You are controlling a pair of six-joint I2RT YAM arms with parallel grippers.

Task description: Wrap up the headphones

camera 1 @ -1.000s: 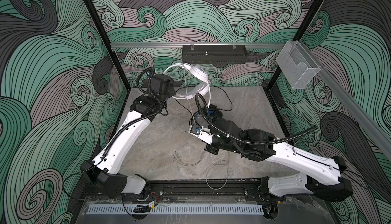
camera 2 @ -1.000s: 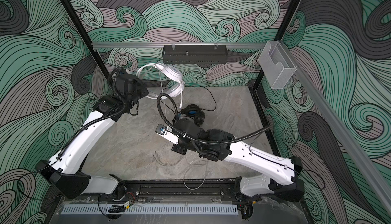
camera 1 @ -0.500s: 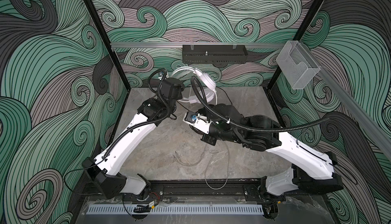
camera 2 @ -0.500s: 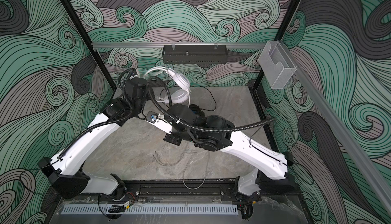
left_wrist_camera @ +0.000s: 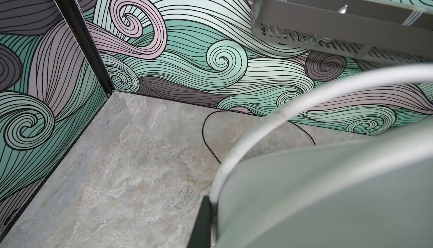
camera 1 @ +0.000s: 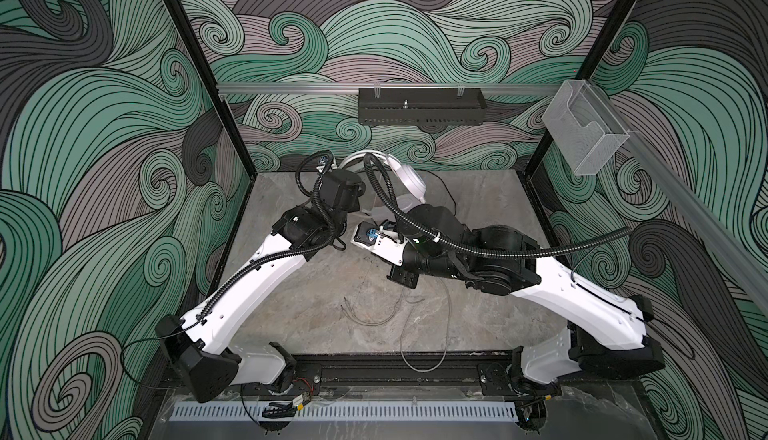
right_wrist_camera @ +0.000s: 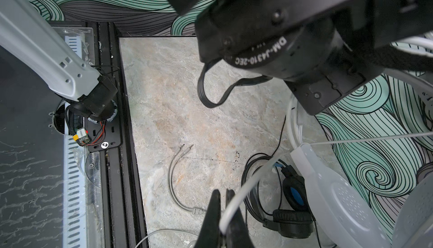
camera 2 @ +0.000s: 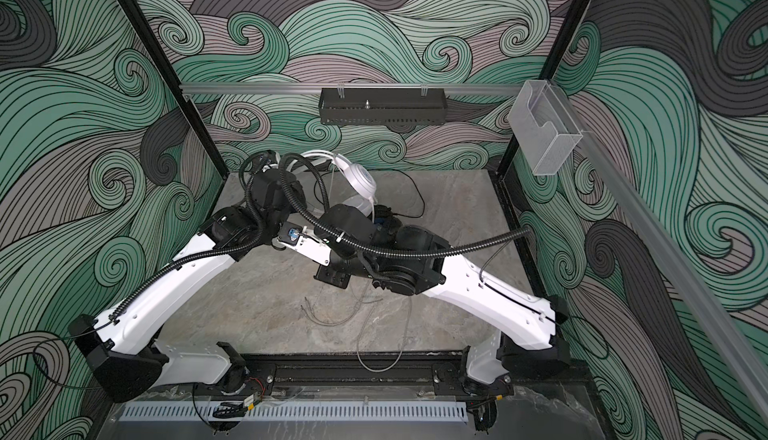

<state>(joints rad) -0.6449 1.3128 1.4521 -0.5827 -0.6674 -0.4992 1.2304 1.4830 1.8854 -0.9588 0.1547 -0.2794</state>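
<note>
The white headphones [camera 1: 409, 178] [camera 2: 360, 180] hang above the back of the table, held up by my left arm. In the left wrist view their ear cup [left_wrist_camera: 328, 188] and headband [left_wrist_camera: 304, 94] fill the lower right of the frame, and my left gripper [left_wrist_camera: 210, 223] is shut on them. My right gripper [right_wrist_camera: 223, 193] is shut on their thick white cable [right_wrist_camera: 246, 188], just in front of the headset. The black headphones [right_wrist_camera: 293, 218] [camera 2: 384, 217] with blue inner cups lie on the table under my right arm. Their black cable [camera 1: 449, 192] trails toward the back wall.
A thin grey cable [camera 1: 415, 334] with two plugs [right_wrist_camera: 185, 148] loops across the table and over the front rail [camera 1: 374, 371]. A black perforated shelf [camera 1: 419, 105] and a clear plastic box [camera 1: 586, 138] hang on the walls. The left arm's wrist motor [right_wrist_camera: 281, 35] sits close above my right gripper.
My left arm carried the white headphones a little toward the front of the table. My right arm rose and swung back toward them with the white cable.
</note>
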